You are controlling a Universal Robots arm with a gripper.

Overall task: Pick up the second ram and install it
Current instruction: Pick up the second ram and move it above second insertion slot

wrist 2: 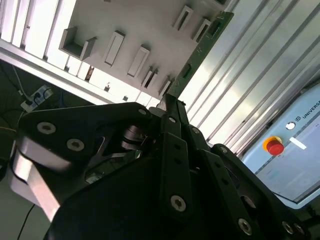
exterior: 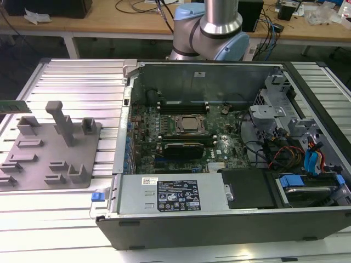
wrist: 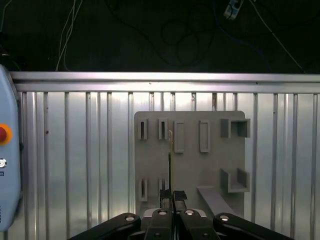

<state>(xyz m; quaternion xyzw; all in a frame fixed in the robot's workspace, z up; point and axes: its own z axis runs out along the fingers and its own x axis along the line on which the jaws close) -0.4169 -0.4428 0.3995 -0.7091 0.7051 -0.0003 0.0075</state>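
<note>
Gripper: narrow, its fingers pinch the ram from both sides.
Ram: green stick, lying level at the exterior view's left edge; in the first wrist view it shows edge-on over the fixture.
Fixture: grey plate with slots, flat on the ribbed table.
Case: open, well apart from the ram.

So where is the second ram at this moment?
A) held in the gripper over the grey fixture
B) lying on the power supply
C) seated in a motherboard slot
A: the gripper is shut on the second ram, with the grey fixture beyond it.
</note>
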